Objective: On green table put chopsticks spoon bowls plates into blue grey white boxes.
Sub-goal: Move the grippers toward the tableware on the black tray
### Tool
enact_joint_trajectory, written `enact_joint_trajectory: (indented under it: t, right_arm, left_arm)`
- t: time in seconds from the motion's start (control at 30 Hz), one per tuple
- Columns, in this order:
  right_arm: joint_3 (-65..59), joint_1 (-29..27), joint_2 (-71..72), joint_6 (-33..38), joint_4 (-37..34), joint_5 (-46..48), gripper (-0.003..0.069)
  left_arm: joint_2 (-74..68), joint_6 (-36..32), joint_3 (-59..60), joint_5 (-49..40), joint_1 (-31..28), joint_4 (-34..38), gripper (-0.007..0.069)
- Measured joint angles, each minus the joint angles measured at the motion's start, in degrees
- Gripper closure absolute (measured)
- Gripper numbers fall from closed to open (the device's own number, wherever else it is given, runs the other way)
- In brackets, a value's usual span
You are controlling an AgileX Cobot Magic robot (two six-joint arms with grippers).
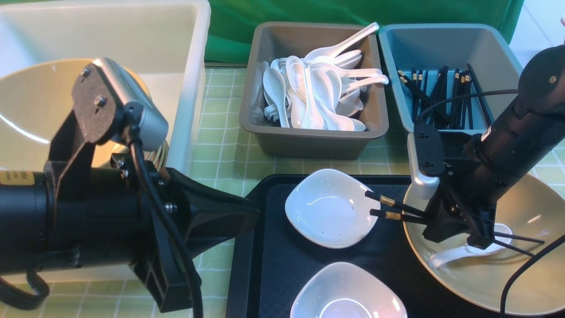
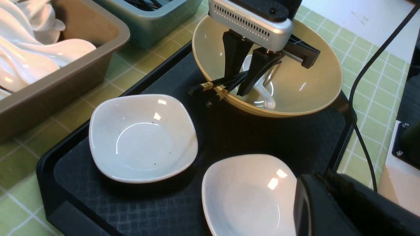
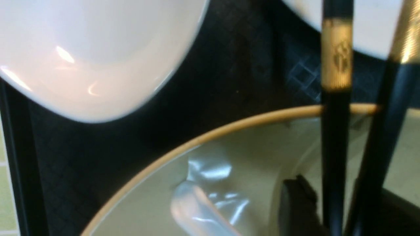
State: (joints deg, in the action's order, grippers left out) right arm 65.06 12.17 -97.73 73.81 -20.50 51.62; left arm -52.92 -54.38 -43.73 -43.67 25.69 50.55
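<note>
- Green tabletop (image 1: 220, 150): chopsticks (image 1: 387, 201) lie across bowl (image 1: 529, 212) rim, above spoon (image 1: 459, 254).
- Pinched in right hand (image 2: 239, 82); left hand (image 1: 247, 214): can't tell grip.
- Lift level, clear spoon, drop into blue box (image 1: 441, 44).

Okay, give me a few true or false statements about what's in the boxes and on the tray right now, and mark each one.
1. The grey box holds white spoons. True.
2. The blue box is empty. False: the blue box holds black chopsticks.
3. A single spoon lies in the green bowl. True.
4. Three white plates sit on the tray. False: the black tray carries two white plates.
5. The right gripper is closed on a chopstick pair lying across the green bowl's rim. True.
</note>
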Motion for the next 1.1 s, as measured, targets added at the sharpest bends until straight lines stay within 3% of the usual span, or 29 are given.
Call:
enact_joint_trajectory:
  t: [0.13, 0.5, 0.6, 0.83, 1.1]
  right_arm:
    - [0.0, 0.0, 0.0, -0.2, 0.4, 2.1, 0.0320]
    - [0.0, -0.4, 1.8, -0.4, 1.2, 1.8, 0.0317]
    - [0.0, -1.3, 1.8, -0.6, 1.2, 1.6, 0.0358]
    - [0.1, -2.5, 2.0, -1.7, 0.6, 1.4, 0.0590]
    - [0.1, -2.5, 2.0, -1.8, 0.0, 1.5, 0.0596]
  left_arm:
    - [0.0, 0.0, 0.0, -0.1, 0.0, 0.0, 0.0626]
    - [0.0, 0.0, 0.0, -1.8, 0.0, 0.0, 0.0626]
    - [0.0, 0.0, 0.0, -1.9, 0.0, 0.0, 0.0626]
    - [0.0, 0.0, 0.0, -2.2, 0.0, 0.0, 0.0626]
    - [0.0, 0.0, 0.0, -2.9, 0.0, 0.0, 0.0626]
